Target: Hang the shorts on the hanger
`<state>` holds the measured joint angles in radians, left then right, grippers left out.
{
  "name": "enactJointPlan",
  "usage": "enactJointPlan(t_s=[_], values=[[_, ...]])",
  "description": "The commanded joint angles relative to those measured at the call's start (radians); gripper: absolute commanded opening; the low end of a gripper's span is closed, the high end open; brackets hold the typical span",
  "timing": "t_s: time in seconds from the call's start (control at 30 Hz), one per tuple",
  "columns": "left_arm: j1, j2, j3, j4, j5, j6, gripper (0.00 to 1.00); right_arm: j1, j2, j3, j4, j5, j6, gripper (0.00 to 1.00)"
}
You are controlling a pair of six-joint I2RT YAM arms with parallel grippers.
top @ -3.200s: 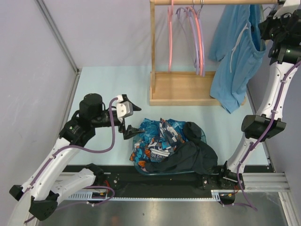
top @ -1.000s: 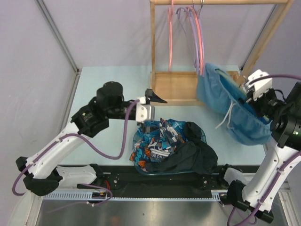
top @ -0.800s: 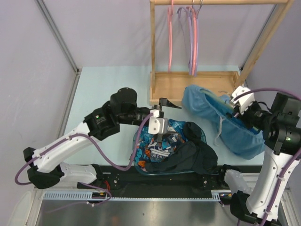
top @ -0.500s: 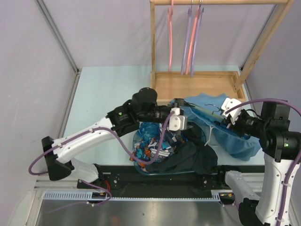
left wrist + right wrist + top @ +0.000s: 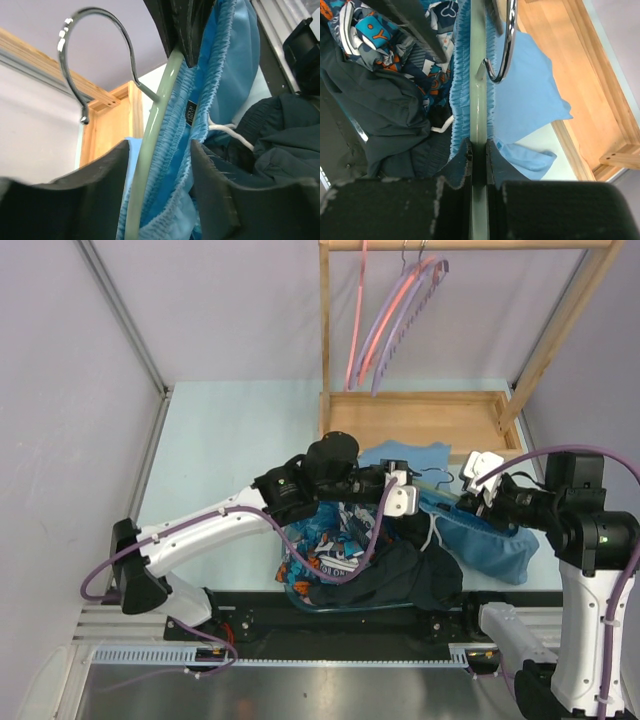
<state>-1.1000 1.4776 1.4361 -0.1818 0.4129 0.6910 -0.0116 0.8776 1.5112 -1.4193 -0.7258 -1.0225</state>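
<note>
The light blue shorts (image 5: 485, 535) are draped over the pale green hanger (image 5: 478, 100), low over the table right of centre. My right gripper (image 5: 479, 150) is shut on the hanger's bar, just below its metal hook (image 5: 507, 45). My left gripper (image 5: 160, 185) has reached across from the left and is closing, half open. The hanger bar (image 5: 150, 150) and the gathered waistband (image 5: 200, 100) lie between its fingers (image 5: 95, 190). A white drawstring (image 5: 225, 132) hangs beside the waistband. From above, both grippers meet at the shorts, the left (image 5: 408, 487) and the right (image 5: 478, 492).
A wooden rack (image 5: 325, 340) with a tray base (image 5: 420, 420) stands at the back. Pink and purple hangers (image 5: 385, 320) swing from its rail. A bin near the front holds a blue-and-orange patterned garment (image 5: 330, 540) and a black garment (image 5: 410, 575), right under the left arm.
The right arm has brought the hanger and shorts down and inward to the table. The left arm has swung right to them, its jaws narrowing round bar and waistband. The rack's hangers are swinging.
</note>
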Motion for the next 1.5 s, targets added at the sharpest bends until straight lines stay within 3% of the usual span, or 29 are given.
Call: enactJointPlan(t_s=[0.0,0.1,0.17,0.2,0.23,0.3,0.33,0.4,0.73,0.87,1.17,1.3,1.37,1.4,1.47], values=[[-0.008,0.018,0.004,-0.025,-0.005,-0.013,0.47,0.009,-0.002,0.007,-0.093,-0.092,-0.017,0.00],[-0.008,0.015,-0.008,-0.051,-0.011,-0.016,0.32,0.009,0.003,0.006,-0.090,-0.113,-0.025,0.00],[-0.003,0.015,0.001,-0.091,-0.010,-0.031,0.15,0.034,0.008,0.001,-0.078,-0.121,-0.014,0.00],[0.002,0.012,0.001,-0.097,0.001,-0.042,0.06,0.033,0.009,-0.003,-0.073,-0.124,-0.005,0.02],[0.009,0.004,-0.006,-0.099,0.015,-0.059,0.00,0.033,0.014,-0.006,-0.069,-0.127,0.016,0.11],[0.035,-0.025,-0.025,-0.093,0.059,-0.094,0.00,0.035,0.015,-0.017,-0.060,-0.129,0.051,0.28],[0.046,-0.036,-0.046,-0.085,0.088,-0.114,0.00,0.033,0.020,-0.022,-0.040,-0.123,0.127,0.49],[0.084,-0.071,-0.071,-0.067,0.150,-0.143,0.00,0.035,0.018,-0.032,-0.049,-0.106,0.144,0.61],[0.215,-0.148,-0.183,0.073,0.326,-0.315,0.00,0.024,-0.017,-0.111,-0.004,-0.107,0.251,0.67],[0.223,-0.169,-0.206,0.099,0.389,-0.324,0.00,0.019,-0.017,-0.126,0.066,-0.141,0.306,0.66],[0.258,-0.169,-0.212,0.113,0.455,-0.373,0.00,-0.010,0.023,-0.124,0.076,-0.248,0.320,0.29],[0.264,-0.171,-0.218,0.128,0.455,-0.393,0.00,-0.010,0.012,-0.126,0.056,-0.236,0.308,0.01],[0.264,-0.171,-0.212,0.125,0.445,-0.404,0.00,-0.010,0.003,-0.125,0.066,-0.216,0.334,0.00],[0.264,-0.169,-0.197,0.105,0.429,-0.413,0.10,-0.010,-0.002,-0.124,0.080,-0.207,0.346,0.00],[0.264,-0.174,-0.175,0.067,0.412,-0.406,0.38,-0.011,-0.008,-0.121,0.092,-0.166,0.377,0.00]])
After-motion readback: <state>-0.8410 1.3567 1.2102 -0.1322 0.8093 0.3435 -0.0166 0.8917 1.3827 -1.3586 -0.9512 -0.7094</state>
